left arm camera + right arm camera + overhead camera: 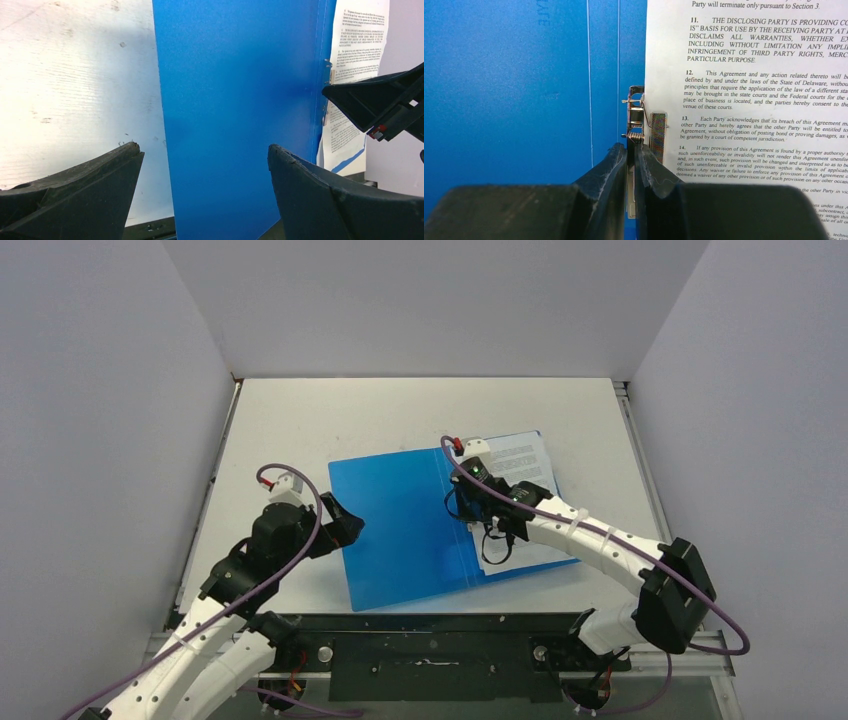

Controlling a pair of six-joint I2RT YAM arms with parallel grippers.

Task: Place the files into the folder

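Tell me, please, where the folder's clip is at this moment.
In the right wrist view the clip sits at the spine of the open folder, just left of the files, pinched by the right gripper.

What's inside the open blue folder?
A printed sheet lies on the right half of the folder, beside the clip at the spine; the left half is bare. The right arm covers part of it; any second sheet underneath is hidden.
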